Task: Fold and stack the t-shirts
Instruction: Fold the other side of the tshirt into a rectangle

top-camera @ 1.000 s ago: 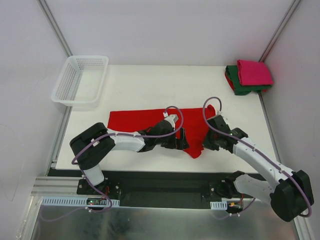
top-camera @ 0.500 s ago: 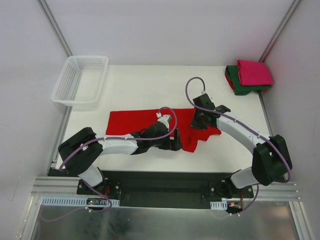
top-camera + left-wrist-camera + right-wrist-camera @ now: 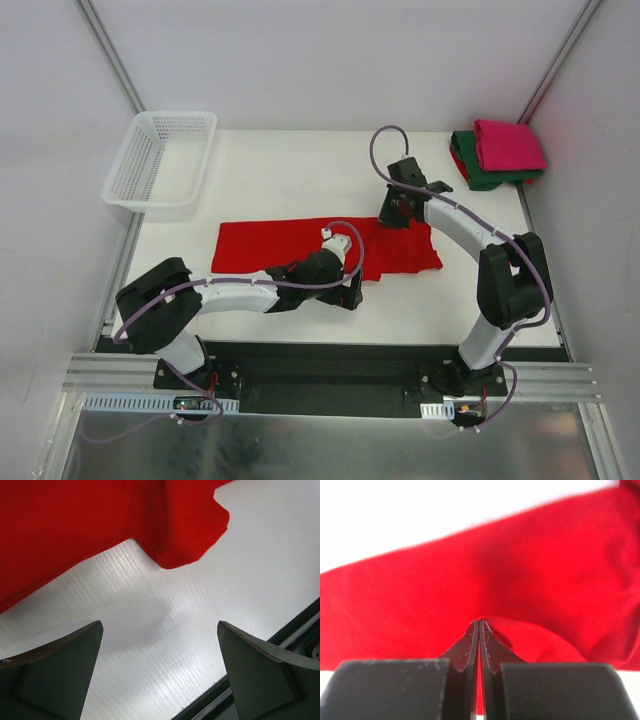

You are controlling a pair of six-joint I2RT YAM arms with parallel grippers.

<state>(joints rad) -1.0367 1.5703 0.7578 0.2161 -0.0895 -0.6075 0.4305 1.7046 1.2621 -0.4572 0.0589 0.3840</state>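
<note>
**1. Red shirt** [image 3: 300,245]: lies flat at mid-table as a long band running L to R. The R end is wider than the rest. The near edge is uneven.

**2. R claw** [image 3: 397,210]: sits on the far edge of the red shirt, at its R end. Wrist view shows the claw [image 3: 478,627] w/ jaws fully closed, tips together, nipping a small raised ridge of red cloth. Red cloth fills most of that view, w/ white table beyond it.

**3. L claw** [image 3: 352,291]: sits at the near edge of the red shirt, approx. mid-length, low over the table. Wrist view shows the claw [image 3: 159,627] w/ jaws spread wide and nothing betw. them. Only bare white table lies under the gap. A rounded lobe of red cloth lies just beyond the tips, not touching them.

**4. Pink shirt** [image 3: 508,143]: folded to a small rectangle, far R corner of the table. It rests on top of item 5 and is well apart from the red shirt.

**5. Green shirt** [image 3: 478,172]: folded, under the pink shirt. Its L and near edges show past the pink one.

**6. Basket** [image 3: 160,160]: white mesh, far L corner, partly hanging over the table's L edge.

**7. Table** [image 3: 290,170]: white, w/ a dark rail along the near edge where both arm bases are bolted.
</note>
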